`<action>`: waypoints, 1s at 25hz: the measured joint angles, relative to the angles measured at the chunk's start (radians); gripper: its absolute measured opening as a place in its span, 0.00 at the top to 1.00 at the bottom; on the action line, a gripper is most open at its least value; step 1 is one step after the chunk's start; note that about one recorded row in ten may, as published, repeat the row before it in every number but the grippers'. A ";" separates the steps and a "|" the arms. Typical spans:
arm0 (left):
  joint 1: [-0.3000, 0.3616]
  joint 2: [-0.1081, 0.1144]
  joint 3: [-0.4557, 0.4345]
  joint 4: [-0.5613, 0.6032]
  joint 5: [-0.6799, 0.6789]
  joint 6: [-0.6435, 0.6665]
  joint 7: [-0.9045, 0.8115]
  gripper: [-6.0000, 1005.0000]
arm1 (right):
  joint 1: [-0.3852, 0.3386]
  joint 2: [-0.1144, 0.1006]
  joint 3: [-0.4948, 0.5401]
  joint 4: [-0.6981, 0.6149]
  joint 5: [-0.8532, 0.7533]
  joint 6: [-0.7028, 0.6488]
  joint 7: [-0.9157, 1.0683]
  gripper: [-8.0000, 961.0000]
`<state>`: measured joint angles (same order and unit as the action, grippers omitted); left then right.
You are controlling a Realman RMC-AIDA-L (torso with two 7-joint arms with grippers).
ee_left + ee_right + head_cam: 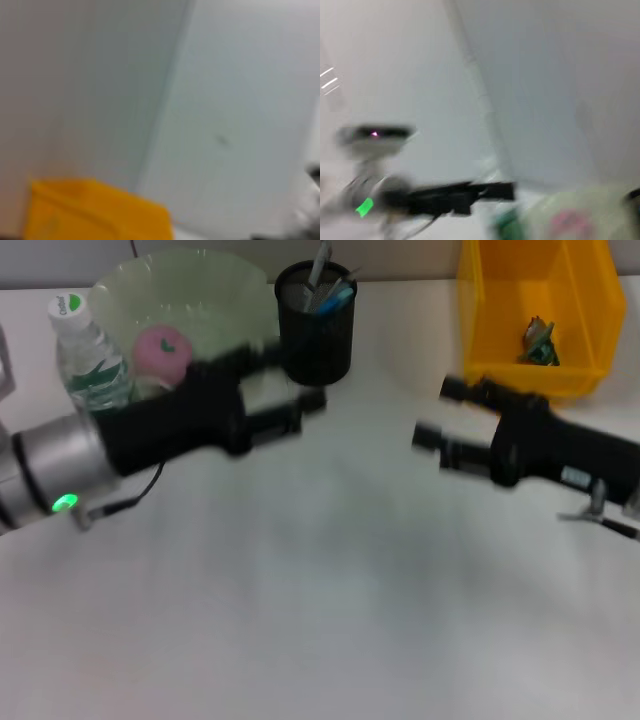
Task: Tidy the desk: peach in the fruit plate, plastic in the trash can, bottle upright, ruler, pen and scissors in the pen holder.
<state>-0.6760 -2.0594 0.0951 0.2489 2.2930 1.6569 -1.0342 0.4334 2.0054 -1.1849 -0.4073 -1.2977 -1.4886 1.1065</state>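
Left tool (305,405) beside green-labelled bottle (88,350).

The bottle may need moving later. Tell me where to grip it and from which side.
Grip the bottle around its ribbed clear body, below the cap. It stands upright at the table's far left, with the fruit plate close on its right. Probably best approached from the front with the left gripper.

Office desk (330,620), pen holder (316,330), white wall (240,100)
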 joint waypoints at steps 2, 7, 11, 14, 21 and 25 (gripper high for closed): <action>0.007 0.001 0.043 0.028 0.005 0.020 -0.017 0.20 | 0.013 -0.012 0.000 0.001 -0.066 -0.025 0.009 0.18; 0.039 0.002 0.262 0.121 0.011 0.055 -0.098 0.20 | 0.051 -0.033 0.023 -0.001 -0.314 -0.058 0.037 0.13; 0.046 0.004 0.319 0.137 0.014 0.056 -0.128 0.20 | 0.056 -0.034 0.029 -0.004 -0.341 -0.054 0.034 0.14; 0.049 0.004 0.333 0.138 0.017 0.058 -0.129 0.20 | 0.059 -0.034 0.029 -0.012 -0.342 -0.053 0.033 0.14; 0.060 0.009 0.353 0.139 0.019 0.061 -0.123 0.20 | 0.064 -0.029 0.028 -0.016 -0.344 -0.031 0.032 0.14; 0.073 0.013 0.372 0.140 0.016 0.068 -0.124 0.20 | 0.067 -0.026 0.028 -0.022 -0.344 -0.029 0.032 0.14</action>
<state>-0.6033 -2.0463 0.4673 0.3889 2.3092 1.7244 -1.1581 0.5005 1.9789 -1.1567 -0.4295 -1.6420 -1.5177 1.1385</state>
